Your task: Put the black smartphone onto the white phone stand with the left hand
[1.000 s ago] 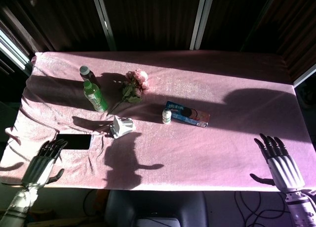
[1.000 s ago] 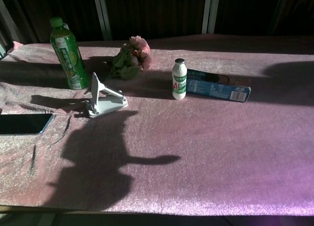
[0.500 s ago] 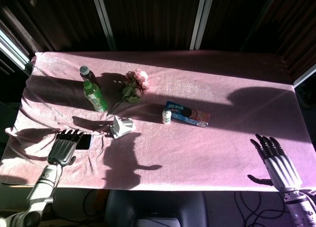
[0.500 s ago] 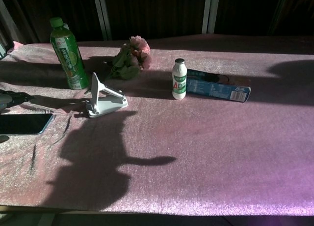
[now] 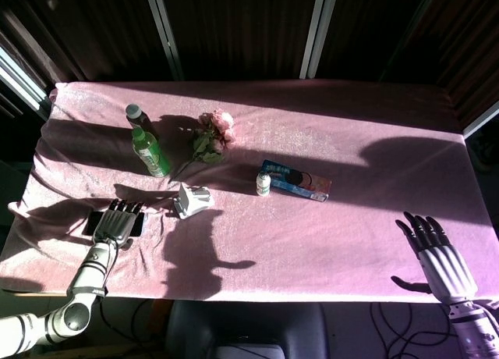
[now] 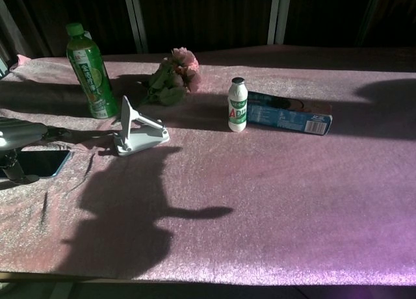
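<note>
The left hand (image 5: 117, 223) hovers spread, holding nothing, over the flat black smartphone (image 6: 40, 162) lying beside the white folding phone stand (image 6: 136, 131). The loose pink tablecloth (image 5: 312, 234) could bunch, spoiling the pickup.

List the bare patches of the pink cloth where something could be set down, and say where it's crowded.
Free: the wide stretch in front of the small white bottle and blue box, down to the near edge, and the far right up to the right hand. Crowded: the left, where green bottle, flowers, white phone stand, black smartphone and left hand cluster.
</note>
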Tool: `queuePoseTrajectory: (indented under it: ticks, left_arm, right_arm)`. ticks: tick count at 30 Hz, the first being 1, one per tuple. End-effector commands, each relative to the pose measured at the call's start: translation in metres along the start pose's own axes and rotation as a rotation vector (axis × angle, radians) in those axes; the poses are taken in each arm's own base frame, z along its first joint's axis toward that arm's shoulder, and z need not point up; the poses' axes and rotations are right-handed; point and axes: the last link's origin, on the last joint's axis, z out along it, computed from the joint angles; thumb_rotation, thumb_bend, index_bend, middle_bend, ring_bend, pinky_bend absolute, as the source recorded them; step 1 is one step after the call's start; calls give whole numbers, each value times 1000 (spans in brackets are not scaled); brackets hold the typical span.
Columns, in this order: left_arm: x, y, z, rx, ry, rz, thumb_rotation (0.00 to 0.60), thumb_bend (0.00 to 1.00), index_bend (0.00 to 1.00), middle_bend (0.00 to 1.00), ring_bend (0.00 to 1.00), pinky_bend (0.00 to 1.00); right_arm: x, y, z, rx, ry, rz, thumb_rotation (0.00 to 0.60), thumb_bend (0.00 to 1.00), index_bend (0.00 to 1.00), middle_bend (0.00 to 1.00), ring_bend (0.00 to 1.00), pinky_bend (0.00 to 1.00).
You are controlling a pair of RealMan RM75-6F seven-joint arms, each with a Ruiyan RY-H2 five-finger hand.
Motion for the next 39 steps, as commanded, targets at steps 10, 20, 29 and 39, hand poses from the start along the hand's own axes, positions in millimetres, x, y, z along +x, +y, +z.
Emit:
queuePoseTrajectory:
  ticks: [10, 20, 29, 39]
  left_arm:
    - [0, 0, 18, 22, -42, -6, 600, 331, 281, 312, 25, 0]
    - [-1, -6, 21, 40, -114, -1, 600, 331, 472, 578, 199, 0]
    - [1, -14, 21, 49, -134, -1, 600, 363, 756, 968, 483, 0]
    - [7, -36, 2, 56, -5, -94, 600, 410, 855, 1000, 659, 94]
  right_arm:
    - [2, 2, -1, -1, 5, 6, 600, 128, 0, 0, 0, 0]
    - [1, 1, 0, -2, 3, 2, 600, 128, 0, 0, 0, 0]
    - [1, 1, 0, 1, 0, 1, 600, 128, 0, 0, 0, 0]
    - [1, 1, -2, 4, 2, 2, 600, 128, 0, 0, 0, 0]
